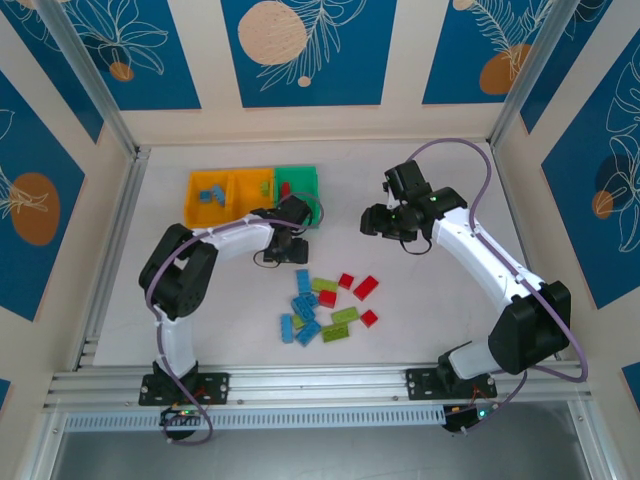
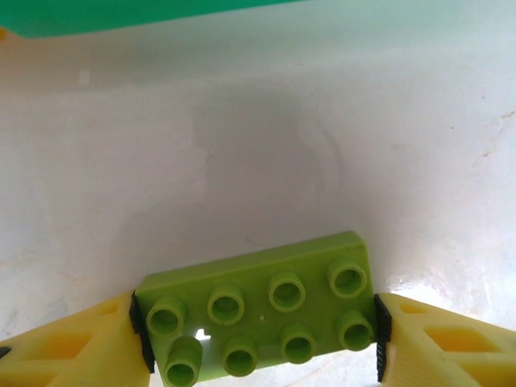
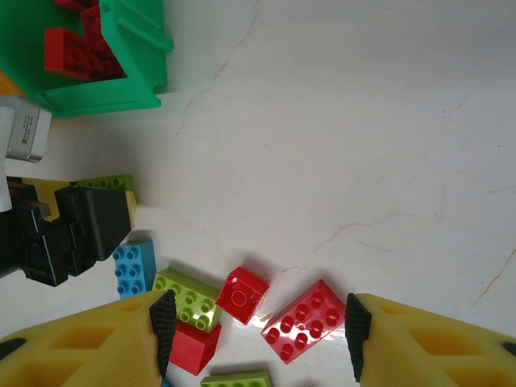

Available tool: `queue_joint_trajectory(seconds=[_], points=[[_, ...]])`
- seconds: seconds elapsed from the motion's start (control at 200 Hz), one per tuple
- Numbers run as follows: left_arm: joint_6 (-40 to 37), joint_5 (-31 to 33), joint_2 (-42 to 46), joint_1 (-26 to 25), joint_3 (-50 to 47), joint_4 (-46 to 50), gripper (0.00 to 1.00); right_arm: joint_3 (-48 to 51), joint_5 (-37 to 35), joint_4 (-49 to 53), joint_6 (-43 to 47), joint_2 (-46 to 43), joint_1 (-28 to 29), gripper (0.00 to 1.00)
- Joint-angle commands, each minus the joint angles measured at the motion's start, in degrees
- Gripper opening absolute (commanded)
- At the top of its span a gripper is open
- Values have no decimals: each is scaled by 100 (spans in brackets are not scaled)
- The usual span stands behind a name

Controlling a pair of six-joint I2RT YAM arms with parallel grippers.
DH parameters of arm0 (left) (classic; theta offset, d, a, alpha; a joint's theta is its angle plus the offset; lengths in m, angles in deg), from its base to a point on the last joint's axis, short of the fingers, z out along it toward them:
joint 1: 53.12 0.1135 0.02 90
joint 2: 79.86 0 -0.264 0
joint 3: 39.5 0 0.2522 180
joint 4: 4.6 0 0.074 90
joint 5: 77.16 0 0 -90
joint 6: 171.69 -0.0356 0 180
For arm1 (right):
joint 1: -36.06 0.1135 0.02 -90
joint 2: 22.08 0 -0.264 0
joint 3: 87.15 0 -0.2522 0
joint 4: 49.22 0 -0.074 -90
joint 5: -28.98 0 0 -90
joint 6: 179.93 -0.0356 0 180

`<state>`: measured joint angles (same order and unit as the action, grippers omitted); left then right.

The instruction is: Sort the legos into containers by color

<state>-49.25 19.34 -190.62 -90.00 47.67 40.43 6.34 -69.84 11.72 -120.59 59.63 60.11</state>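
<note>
green lego (image 2: 266,302) held; left gripper (image 2: 260,334) mostly cropped.

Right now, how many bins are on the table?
3, in a row at far left: left orange-yellow bin, middle orange-yellow bin, green bin rightmost. None seems hidden.

Glossy plastic legos (image 2: 266,318), smooth shiny table (image 2: 339,145)

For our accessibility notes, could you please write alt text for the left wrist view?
A lime green brick with eight studs is held end to end between the two yellow fingers of the left tool, over the white table. The edge of a green bin runs along the top of the picture.
</note>
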Motion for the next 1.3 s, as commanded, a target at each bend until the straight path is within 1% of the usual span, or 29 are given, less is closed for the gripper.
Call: queue_joint_trajectory(seconds=[0.0,0.165,0.26,0.345,0.415,0.51,0.585,0.695,0.735,0.8,0.895,1.02,1.12,1.21,1.295], points=[[-129,-237,158,-7,-164,28,62,-112,95,73,-37,-34,56,60],[-328,-149,1035,-5,-275,124,62,-171,73,84,-12,-49,56,60],[-434,202,1449,28,-155,202,62,-196,82,40,-11,-47,56,60],[-519,528,1512,223,168,323,62,-233,108,18,-27,-26,56,61],[-532,737,1365,482,480,327,62,-245,122,13,-37,-40,61,60],[-382,749,921,909,904,246,62,-262,122,17,-34,-44,64,61],[-266,604,509,1221,1348,228,62,-314,111,85,-4,-56,64,60],[-63,347,-25,1537,1946,282,63,-302,57,147,35,-128,58,61],[-17,235,-158,1621,2095,271,65,-288,39,152,50,-166,58,61],[-2,44,-344,1714,2356,295,73,-251,38,151,42,-210,56,61],[-67,55,-406,1740,2661,456,83,-222,63,157,35,-208,47,61],[-63,24,-11,1743,2578,415,87,-156,122,161,-2,-177,51,64],[18,-242,538,1742,2301,319,87,-17,148,170,-143,-183,40,64],[-69,-568,1254,1687,1818,23,87,227,205,213,-695,-196,47,64],[-452,-936,2012,1576,1206,-475,86,586,421,192,-1330,-159,108,64]])
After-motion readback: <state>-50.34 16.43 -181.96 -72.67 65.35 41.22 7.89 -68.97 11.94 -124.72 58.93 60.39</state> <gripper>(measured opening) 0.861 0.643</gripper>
